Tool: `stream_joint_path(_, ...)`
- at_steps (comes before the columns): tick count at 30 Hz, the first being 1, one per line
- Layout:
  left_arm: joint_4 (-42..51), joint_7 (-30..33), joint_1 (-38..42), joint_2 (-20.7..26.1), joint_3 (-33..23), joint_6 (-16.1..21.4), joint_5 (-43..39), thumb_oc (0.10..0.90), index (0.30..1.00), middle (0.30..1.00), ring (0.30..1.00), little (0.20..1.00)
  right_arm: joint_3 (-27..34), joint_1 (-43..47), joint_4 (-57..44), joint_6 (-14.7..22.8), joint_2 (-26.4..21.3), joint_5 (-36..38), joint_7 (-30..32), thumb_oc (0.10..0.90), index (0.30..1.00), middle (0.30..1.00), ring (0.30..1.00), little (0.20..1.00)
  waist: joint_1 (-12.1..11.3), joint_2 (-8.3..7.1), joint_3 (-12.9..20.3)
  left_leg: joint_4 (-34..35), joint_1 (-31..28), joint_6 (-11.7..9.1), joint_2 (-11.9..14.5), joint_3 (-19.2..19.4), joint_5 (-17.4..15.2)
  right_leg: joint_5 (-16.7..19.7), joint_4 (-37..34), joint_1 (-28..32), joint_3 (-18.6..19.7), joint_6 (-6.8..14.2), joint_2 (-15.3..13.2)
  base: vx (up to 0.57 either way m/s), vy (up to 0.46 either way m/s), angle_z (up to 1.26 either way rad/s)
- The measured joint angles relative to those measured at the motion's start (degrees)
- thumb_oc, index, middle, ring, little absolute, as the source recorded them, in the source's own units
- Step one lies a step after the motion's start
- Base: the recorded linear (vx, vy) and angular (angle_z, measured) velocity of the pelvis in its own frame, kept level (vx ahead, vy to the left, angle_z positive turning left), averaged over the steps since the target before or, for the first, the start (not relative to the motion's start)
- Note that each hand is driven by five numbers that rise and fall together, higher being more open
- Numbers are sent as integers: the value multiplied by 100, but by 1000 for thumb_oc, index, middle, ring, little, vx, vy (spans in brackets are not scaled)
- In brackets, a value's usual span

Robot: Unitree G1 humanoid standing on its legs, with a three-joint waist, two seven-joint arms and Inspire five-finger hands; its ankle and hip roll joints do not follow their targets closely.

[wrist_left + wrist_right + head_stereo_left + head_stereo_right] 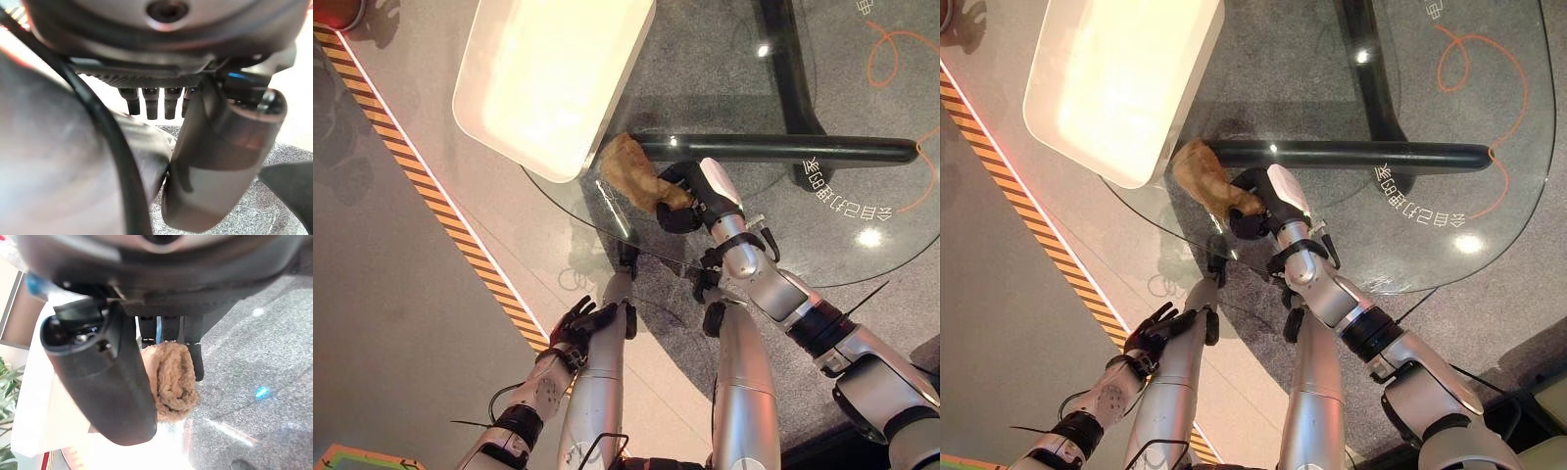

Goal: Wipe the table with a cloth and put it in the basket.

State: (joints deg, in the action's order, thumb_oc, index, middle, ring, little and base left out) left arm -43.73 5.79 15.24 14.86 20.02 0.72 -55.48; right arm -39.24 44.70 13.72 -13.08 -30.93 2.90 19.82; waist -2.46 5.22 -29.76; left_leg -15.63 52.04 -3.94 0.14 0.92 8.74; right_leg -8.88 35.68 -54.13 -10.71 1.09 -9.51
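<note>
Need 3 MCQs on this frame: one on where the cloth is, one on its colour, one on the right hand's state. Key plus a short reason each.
1. Where is the cloth?
A. Held over the glass table beside the white basket
B. Inside the white basket
C. On the floor by the striped tape

2. What colour is the cloth?
A. Blue
B. Tan-brown
C. White

3. What is the right hand doing?
A. Hanging open off the table
B. Curled shut, holding nothing
C. Shut on the cloth

Key:
1 A: the cloth is held over the glass table at the corner of the white basket, not in it.
2 B: it reads tan-brown in both eye views and the right wrist view.
3 C: the right hand has its fingers and thumb closed round the cloth; the left hand hangs low, off the table.
</note>
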Motion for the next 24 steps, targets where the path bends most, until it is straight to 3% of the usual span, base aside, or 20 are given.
stream_joint_path(10, 0, 7, 0, 9, -22, 8, 0, 800, 900, 900, 900, 900, 131, -240, -18, -25, 199, 5, 780, 100, 300, 300, 300, 200, 88, -42, -25, -35, 0, 29, -44, 10, -9, 25, -23, 13, 30, 40, -37, 0, 0, 0)
stream_joint_path(24, 28, -4, -44, 29, -108, -1, -662, 800, 900, 900, 900, 900, 1210, -476, -202, -355, 135, 1, 1924, 100, 300, 300, 300, 200, 136, -158, -94, -37, 5, 170, -92, 174, -49, 165, -240, 30, 192, 194, -47, 4, -8, -3)
